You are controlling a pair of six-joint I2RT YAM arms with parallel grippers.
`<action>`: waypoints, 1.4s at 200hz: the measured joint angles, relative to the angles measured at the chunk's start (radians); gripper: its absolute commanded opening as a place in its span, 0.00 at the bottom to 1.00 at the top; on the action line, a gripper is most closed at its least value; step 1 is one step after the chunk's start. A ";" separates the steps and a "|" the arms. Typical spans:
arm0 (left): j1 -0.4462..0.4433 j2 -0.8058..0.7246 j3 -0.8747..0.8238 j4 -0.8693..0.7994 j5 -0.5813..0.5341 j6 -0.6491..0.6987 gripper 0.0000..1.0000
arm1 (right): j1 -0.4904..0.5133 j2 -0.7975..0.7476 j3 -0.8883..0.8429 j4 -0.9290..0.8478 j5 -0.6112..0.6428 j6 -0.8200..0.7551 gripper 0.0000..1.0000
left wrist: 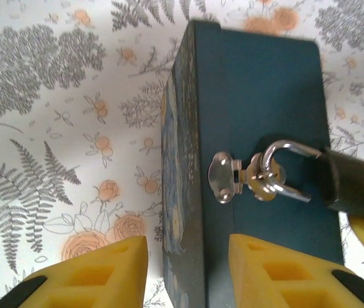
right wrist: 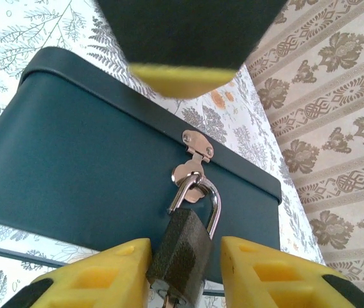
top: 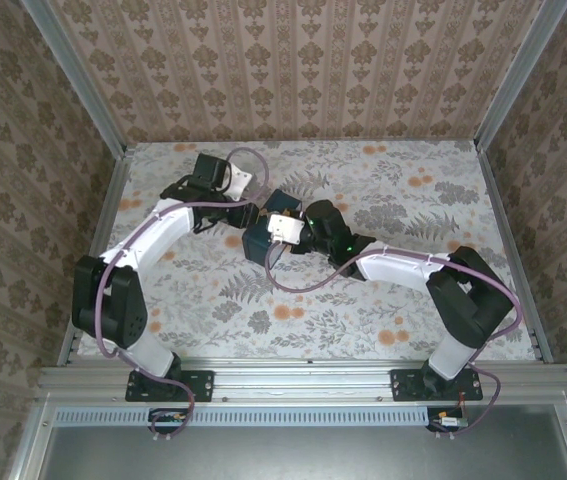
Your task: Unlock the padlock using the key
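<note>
padlock (right wrist: 182, 253) runs off the bottom edge in the right wrist view, keyhole end lost between the yellow fingers (right wrist: 98, 279). a pale glint (right wrist: 170, 299) down there, too cropped to call. left wrist view: padlock body blurred, clipped at the right edge. from the top, box (top: 260, 243) partly covered, lock too small to read.

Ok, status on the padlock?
Left hand open, astride box edge. Right hand around padlock, grip unclear. Shackle open but still through hasp. No obstruction seen.
</note>
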 measured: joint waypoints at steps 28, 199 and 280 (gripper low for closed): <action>-0.006 0.004 -0.028 0.008 0.008 0.000 0.35 | -0.011 0.019 0.036 -0.040 -0.015 0.045 0.24; 0.000 -0.005 -0.132 0.190 0.175 -0.140 0.33 | -0.100 0.010 0.224 -0.375 -0.117 1.007 0.06; 0.004 -0.006 -0.152 0.216 0.246 -0.189 0.32 | -0.103 0.013 0.206 -0.348 -0.154 1.221 0.09</action>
